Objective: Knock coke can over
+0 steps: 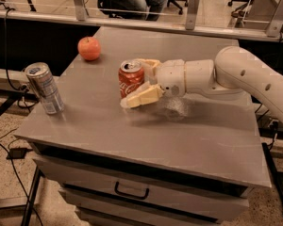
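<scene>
The coke can (130,80) is red with white script and a silver top. It stands upright on the grey table (132,126), left of centre. My gripper (133,82) reaches in from the right on a white arm (236,74). Its cream fingers are spread and straddle the can: one fingertip (137,99) lies in front of the can's base, the other (148,63) sits behind its top. The near finger looks to be touching the can.
A silver-grey can with a blue-marked top (44,88) stands near the table's left edge. A red apple (89,48) sits at the back left. A drawer with a black handle (131,192) is below the table front. A railing and chairs are behind.
</scene>
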You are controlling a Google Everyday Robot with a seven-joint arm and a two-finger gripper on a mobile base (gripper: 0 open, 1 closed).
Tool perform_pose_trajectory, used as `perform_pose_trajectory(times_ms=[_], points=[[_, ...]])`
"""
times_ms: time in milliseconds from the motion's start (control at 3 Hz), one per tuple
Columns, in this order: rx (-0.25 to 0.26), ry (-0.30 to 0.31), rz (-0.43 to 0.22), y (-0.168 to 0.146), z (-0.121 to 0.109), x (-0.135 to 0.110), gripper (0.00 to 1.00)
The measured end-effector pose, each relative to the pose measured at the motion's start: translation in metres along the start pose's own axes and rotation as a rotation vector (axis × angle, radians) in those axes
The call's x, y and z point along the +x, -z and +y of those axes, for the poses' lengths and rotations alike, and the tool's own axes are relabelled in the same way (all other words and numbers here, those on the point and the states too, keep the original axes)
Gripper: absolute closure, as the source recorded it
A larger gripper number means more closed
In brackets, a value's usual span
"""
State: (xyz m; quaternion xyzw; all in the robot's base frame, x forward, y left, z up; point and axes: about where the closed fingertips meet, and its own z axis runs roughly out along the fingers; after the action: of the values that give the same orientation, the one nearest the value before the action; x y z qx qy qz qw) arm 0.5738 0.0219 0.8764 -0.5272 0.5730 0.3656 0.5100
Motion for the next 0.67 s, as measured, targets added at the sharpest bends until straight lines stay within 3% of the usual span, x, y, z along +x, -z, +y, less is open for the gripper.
perform_pose_trajectory(times_ms=[667], points=[[-0.012,0.001,0.006,-0.0048,0.002,-0.0035,0.7]])
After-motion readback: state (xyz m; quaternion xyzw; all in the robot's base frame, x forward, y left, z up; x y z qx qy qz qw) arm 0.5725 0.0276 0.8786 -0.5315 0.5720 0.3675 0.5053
